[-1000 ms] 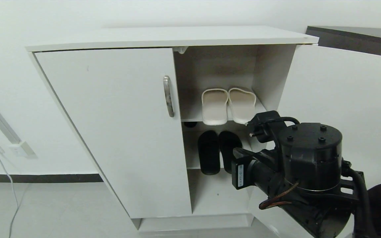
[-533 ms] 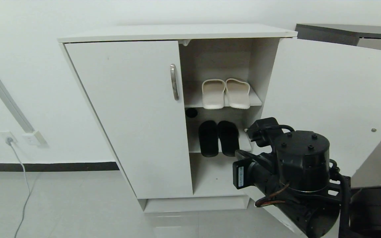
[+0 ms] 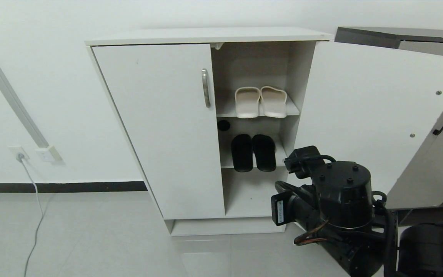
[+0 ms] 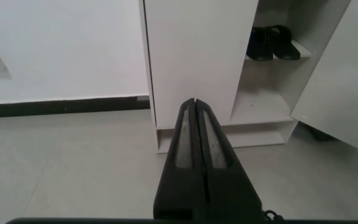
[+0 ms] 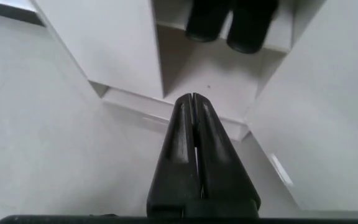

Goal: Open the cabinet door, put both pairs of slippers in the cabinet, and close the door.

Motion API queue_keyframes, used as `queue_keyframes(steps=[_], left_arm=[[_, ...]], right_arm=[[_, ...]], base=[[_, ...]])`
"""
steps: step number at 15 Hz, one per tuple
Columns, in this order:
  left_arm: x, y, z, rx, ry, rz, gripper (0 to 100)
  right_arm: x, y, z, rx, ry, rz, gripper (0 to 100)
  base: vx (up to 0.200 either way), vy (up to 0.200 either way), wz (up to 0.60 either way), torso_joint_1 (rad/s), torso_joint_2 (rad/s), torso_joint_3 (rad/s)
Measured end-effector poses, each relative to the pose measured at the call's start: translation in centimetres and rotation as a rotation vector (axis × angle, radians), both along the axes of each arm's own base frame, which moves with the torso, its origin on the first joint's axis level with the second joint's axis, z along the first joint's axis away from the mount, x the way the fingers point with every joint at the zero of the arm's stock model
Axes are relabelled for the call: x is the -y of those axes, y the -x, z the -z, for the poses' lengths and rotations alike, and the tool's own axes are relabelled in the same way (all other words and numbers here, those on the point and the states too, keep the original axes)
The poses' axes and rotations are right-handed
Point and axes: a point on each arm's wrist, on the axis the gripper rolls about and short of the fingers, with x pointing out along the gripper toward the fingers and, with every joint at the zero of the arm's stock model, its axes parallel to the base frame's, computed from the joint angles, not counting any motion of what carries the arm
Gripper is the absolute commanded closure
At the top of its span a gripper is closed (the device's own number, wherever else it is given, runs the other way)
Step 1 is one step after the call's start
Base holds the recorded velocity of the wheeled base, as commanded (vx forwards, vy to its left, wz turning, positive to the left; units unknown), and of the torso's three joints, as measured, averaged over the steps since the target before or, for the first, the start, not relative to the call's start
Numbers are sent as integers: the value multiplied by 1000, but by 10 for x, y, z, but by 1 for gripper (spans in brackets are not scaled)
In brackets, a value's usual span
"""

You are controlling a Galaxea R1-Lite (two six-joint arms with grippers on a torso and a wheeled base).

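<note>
Two pairs of slippers are inside the cabinet (image 3: 206,35). The white pair (image 3: 260,101) sits side by side on the upper shelf. The black pair (image 3: 253,152) sits side by side on the shelf below, directly beneath the white pair. The bottom compartment under the black pair holds no footwear.

The right door (image 3: 363,111) stands swung wide open, out toward the robot's right. The left door (image 3: 156,127) is closed, with its metal handle (image 3: 205,87) upright along the inner edge.

The left gripper (image 4: 194,106) has its fingers pressed together with nothing between them. It hangs over the floor (image 3: 102,246) in front of the cabinet base, below the closed left door.

The right gripper (image 5: 193,99) is likewise pinched flat and carries nothing. It hangs over the floor before the bottom compartment, near the lower edge of the open door, well apart from both pairs.

A dark round spot (image 3: 223,125) shows at the back under the upper shelf (its nature cannot be made out).

Surroundings: a wall socket (image 3: 19,153) with a cable (image 3: 37,215) trailing to the floor on the left, and a grey cupboard (image 3: 433,165) behind the open door.
</note>
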Motion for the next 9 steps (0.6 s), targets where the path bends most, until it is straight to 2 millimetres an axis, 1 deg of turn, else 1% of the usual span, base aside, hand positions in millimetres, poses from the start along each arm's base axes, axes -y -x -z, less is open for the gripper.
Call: queue_keyframes(steps=[9], left_arm=[[0, 0, 0, 0, -1, 0, 100]], right_arm=[[1, 1, 2, -1, 7, 0, 100]], base=[[0, 0, 0, 0, 0, 0]])
